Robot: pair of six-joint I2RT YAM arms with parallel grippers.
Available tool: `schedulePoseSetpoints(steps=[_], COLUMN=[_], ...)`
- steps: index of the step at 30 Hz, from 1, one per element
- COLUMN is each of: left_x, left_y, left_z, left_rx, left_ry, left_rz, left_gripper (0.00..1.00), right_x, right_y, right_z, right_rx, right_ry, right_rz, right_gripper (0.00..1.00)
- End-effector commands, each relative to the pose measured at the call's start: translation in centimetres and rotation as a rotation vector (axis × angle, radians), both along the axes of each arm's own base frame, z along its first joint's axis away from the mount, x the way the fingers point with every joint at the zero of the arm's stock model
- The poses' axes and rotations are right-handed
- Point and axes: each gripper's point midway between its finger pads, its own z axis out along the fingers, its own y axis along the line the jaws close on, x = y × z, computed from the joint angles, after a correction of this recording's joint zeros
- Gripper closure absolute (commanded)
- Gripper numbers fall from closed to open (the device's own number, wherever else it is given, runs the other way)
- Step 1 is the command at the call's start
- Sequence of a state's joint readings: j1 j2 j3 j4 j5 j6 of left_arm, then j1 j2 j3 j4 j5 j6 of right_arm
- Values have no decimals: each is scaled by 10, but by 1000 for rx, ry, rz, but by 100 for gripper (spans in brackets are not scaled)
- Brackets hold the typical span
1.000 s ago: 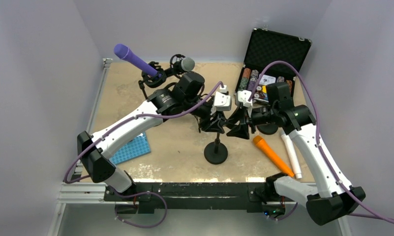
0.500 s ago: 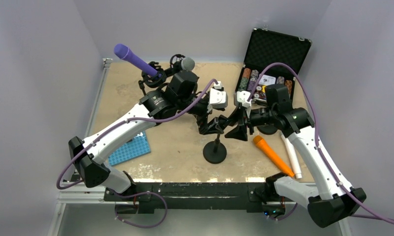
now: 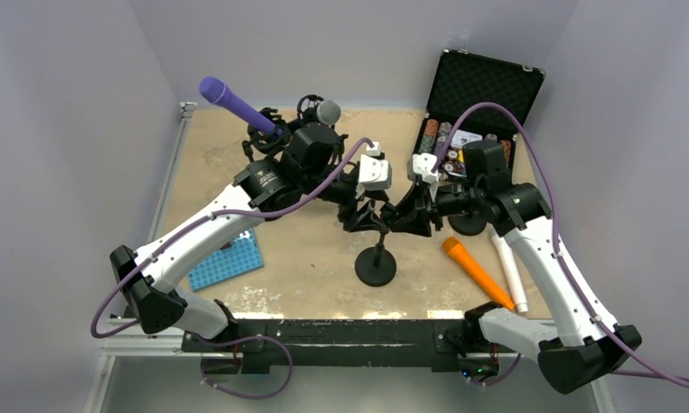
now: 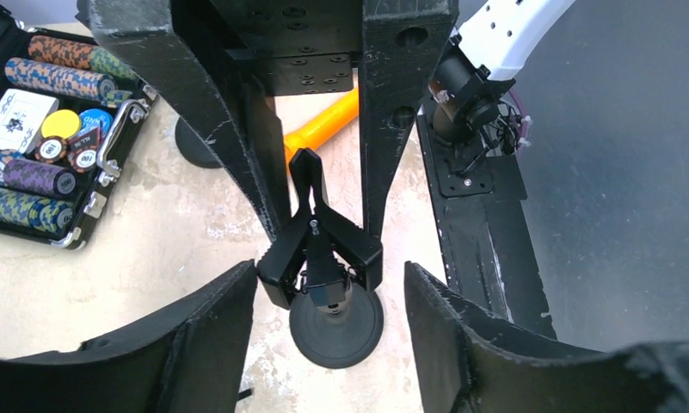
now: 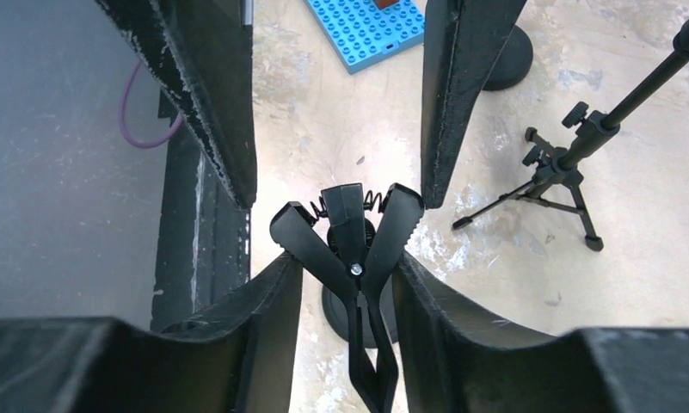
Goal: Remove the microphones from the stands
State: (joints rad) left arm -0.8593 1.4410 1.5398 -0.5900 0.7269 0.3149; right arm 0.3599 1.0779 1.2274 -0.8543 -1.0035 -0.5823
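A short black stand with a round base stands mid-table; its spring clip holds nothing. An orange microphone lies flat on the table to the stand's right and shows in the left wrist view. My right gripper is shut on the clip's handles, its fingertips pressing both levers. My left gripper is open on the other side, its fingers either side of the clip's handle ends with a gap. A purple microphone sits in a stand at the back.
An open black case of poker chips stands at the back right. A grey microphone sits in a mount by the purple one. A blue studded plate lies left, a white tube right, a small tripod nearby.
Both grippers have shifted a little left and back around the clip. The left arm has swung further left. The orange microphone has not moved.
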Motion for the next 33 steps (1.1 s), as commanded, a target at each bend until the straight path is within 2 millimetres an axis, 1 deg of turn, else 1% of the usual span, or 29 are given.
schedulePoseSetpoints(steps=[1, 3, 4, 6, 8, 9, 11, 12, 15, 17, 19, 25, 31, 33], left_x=[-6, -5, -5, -5, -5, -5, -5, -4, -3, -3, -2, -1, -8, -10], left_y=[0, -1, -2, -2, -2, -2, -1, -1, -2, -3, -4, -5, 3, 7], left_z=[7, 6, 5, 3, 0, -1, -8, -11, -17, -21, -26, -43, -80, -90], left_rx=[-29, -27, -26, -23, -17, -13, -1, 1, 5, 12, 15, 37, 99, 115], left_ry=[34, 38, 40, 43, 42, 44, 50, 50, 60, 68, 76, 108, 142, 144], left_rz=[-8, -5, -5, -5, -10, -12, -10, -8, -4, -3, 1, 14, 8, 6], left_gripper=[38, 48, 51, 54, 61, 68, 79, 82, 83, 90, 99, 100, 100, 100], right_x=[7, 8, 8, 7, 6, 6, 6, 7, 7, 7, 7, 7, 6, 6], right_y=[-1, -1, -1, -1, -2, -2, -2, -3, -3, -2, -1, 1, 3, 4], right_z=[11, 9, 9, 7, 7, 6, 2, 0, -6, -11, -16, -32, -50, -53], right_rx=[-12, -18, -20, -22, -20, -22, -31, -36, -49, -56, -64, -90, -111, -118], right_ry=[-56, -58, -56, -53, -54, -52, -48, -45, -32, -22, -11, 26, 85, 94], right_rz=[-12, -9, -9, -6, -4, -7, -10, -13, -19, -19, -22, -22, -21, -20], right_gripper=[61, 70, 73, 79, 83, 85, 89, 90, 95, 100, 100, 100, 100, 100])
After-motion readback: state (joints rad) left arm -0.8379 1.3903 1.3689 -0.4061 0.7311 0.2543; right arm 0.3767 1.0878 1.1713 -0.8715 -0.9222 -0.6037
